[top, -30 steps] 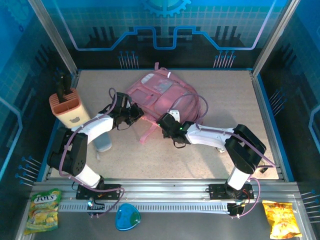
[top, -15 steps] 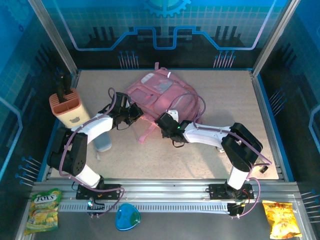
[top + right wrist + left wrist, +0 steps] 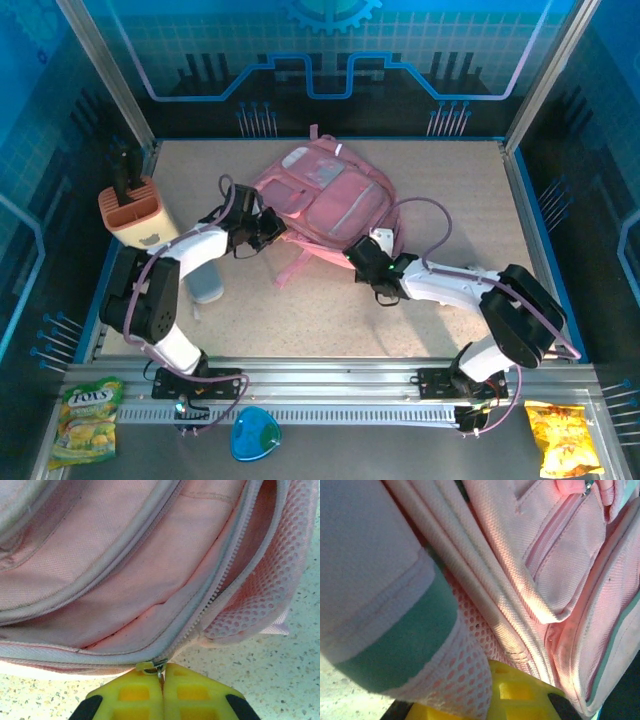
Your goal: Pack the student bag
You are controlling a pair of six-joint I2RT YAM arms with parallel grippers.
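R gripper (image 3: 162, 692) was shifted right along student bag's (image 3: 335, 200) near edge and is now clamped on zip pull (image 3: 159, 669). L gripper (image 3: 262, 228) kept closed at bag's left side. Unzipping prob. not yet begun.

I have the student bag (image 3: 325, 195) lying on the bench (image 3: 500, 200), toward the back. My left hand (image 3: 268, 228) meets the bag's left edge, and my right hand (image 3: 162, 680) meets its near edge at the zip pull (image 3: 159, 669). A holder (image 3: 135, 215) stands well left of the bag. One snack packet (image 3: 85, 418) lies far front-left and a second snack packet (image 3: 562, 438) far front-right.
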